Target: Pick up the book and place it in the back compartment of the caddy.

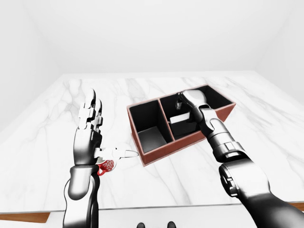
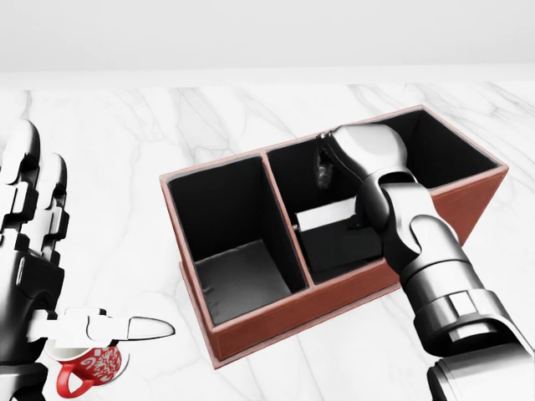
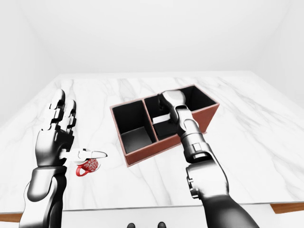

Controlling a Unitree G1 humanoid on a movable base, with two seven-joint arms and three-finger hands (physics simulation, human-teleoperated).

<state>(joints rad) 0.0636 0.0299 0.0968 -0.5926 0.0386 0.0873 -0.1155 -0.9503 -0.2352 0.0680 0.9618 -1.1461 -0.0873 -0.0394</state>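
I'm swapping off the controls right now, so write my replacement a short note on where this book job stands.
Right hand: inside the caddy, above the book; grip not clear from these views.
Left hand: open, raised at head view left, over the red mug.
Book: low in a middle compartment of the caddy, leaning.
Done: book carried into the caddy.
Left: confirm it sits in the back compartment, let go, withdraw the right hand.

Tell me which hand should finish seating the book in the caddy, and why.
The right hand. It is already over the caddy, above the book in a middle compartment. The left hand hangs open far left, above the red mug.
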